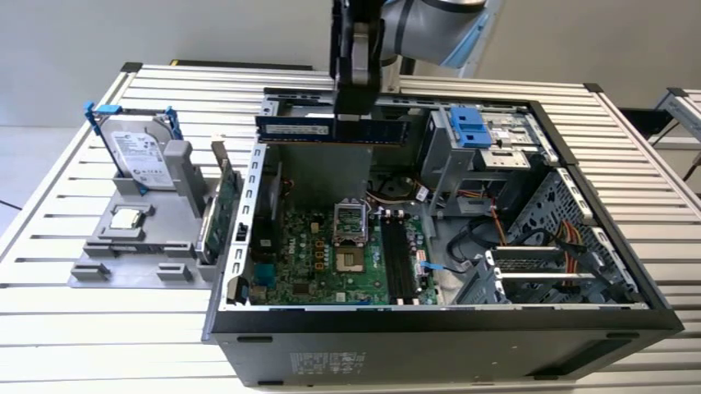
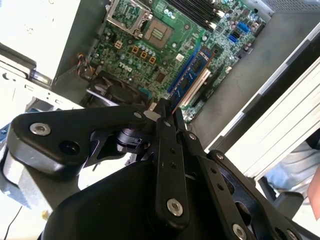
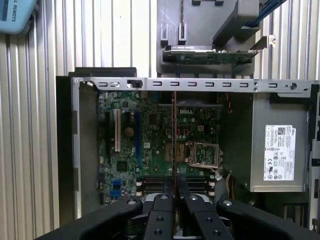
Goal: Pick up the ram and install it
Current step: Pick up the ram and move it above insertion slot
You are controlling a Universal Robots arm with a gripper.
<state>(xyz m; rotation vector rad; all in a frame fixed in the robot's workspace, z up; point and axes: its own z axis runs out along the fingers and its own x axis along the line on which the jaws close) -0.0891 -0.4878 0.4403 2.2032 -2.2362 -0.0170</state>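
Note:
The ram [image 1: 328, 129], a long dark-blue stick with a white sticker, hangs level over the back edge of the open computer case [image 1: 438, 316]. My gripper [image 1: 356, 115] comes down from above and is shut on the ram near its middle. In the first wrist view the ram [image 3: 174, 140] shows edge-on as a thin line running out from the black fingers [image 3: 164, 202], with the motherboard [image 3: 155, 145] far below. The memory slots [image 1: 400, 264] lie on the motherboard beside the processor socket [image 1: 348, 215], crosswise to the held ram. In the second wrist view the gripper [image 2: 164, 107] is closed over the board.
A grey holder [image 1: 121, 246] at the exterior view's left carries a silver hard drive [image 1: 143, 160] with blue clips and a green card [image 1: 225, 209]. Inside the case stand a drive cage with a blue latch [image 1: 478, 127], cables [image 1: 515, 238] and the power supply [image 3: 280, 150].

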